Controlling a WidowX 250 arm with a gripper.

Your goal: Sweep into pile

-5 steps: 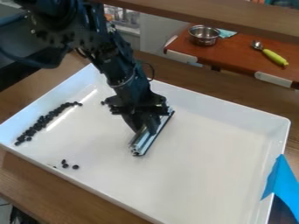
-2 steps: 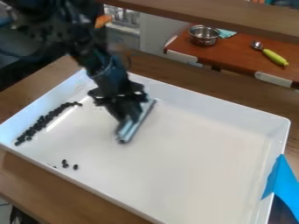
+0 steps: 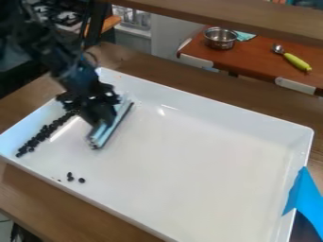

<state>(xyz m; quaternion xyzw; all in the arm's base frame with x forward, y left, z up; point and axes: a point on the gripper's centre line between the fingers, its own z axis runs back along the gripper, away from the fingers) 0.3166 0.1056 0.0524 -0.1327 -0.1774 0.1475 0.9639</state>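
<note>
Holding a scraper (image 3: 112,126), the tool (image 3: 101,123) hangs within tray edges (image 3: 240,113).

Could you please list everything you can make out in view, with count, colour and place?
tray: one, white, on the wooden table
wooden table: one, brown, under the tray
beans: many, black, row along the tray's left side; a few more near its lower-left edge
metal bar: one, silver, in the gripper
tape: one piece, blue, tray's right edge
pot: one, silver, back table
spoon: one, green-handled, back table
cloth: one, teal, beside pot
back table: one, reddish-brown, upper right
arm: one, black, upper left
gripper: one, black, over tray's left half
</note>
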